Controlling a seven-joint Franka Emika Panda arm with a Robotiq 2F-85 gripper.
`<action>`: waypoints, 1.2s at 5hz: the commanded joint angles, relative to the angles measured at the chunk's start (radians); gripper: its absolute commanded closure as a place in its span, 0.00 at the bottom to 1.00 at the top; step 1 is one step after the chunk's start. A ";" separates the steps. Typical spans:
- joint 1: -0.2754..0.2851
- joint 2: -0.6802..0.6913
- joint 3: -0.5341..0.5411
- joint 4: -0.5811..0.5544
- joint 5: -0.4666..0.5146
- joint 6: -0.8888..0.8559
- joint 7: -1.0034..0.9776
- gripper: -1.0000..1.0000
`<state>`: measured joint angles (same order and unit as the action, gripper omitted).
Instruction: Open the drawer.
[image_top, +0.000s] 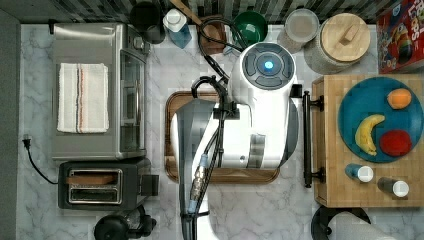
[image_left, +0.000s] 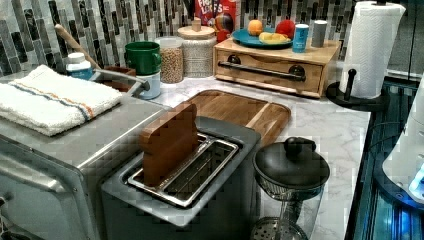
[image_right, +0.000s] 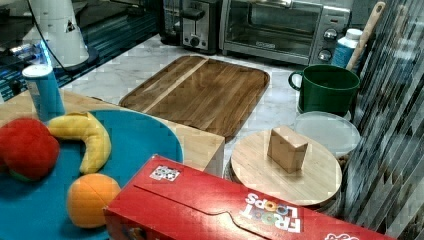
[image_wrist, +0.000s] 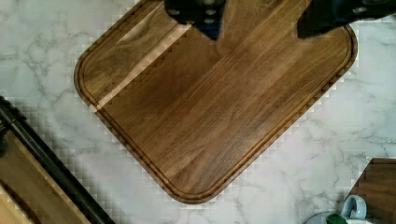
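The drawer (image_left: 270, 75) is a light-wood box front under a butcher-block top, and it sits flush and closed. Its long black bar handle (image_left: 262, 71) runs across the front. In the top view the handle (image_top: 306, 140) lies just right of my white arm (image_top: 250, 120). My gripper (image_wrist: 261, 18) is open, with nothing between its dark fingers (image_wrist: 201, 14). It hovers over a dark rounded wooden tray (image_wrist: 210, 107). In the wrist view the handle (image_wrist: 51, 163) is well apart from the fingertips.
A blue plate (image_top: 350, 120) with a banana, an orange and a red fruit sits on the butcher-block top, beside two small bottles. A toaster oven (image_top: 95, 90) and toaster (image_top: 100, 185) stand at the top view's left. A green mug (image_left: 142, 57), jars and cereal box line the back; the paper-towel roll (image_left: 370, 50) stands at the front.
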<state>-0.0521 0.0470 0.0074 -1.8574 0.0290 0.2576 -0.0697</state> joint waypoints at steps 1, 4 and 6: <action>0.002 0.000 0.002 0.000 0.001 0.001 -0.002 0.00; -0.033 -0.026 -0.013 -0.136 -0.075 0.095 -0.316 0.00; -0.068 -0.041 -0.056 -0.199 -0.138 0.199 -0.591 0.00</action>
<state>-0.1089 0.0422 -0.0160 -2.0703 -0.1122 0.4434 -0.5308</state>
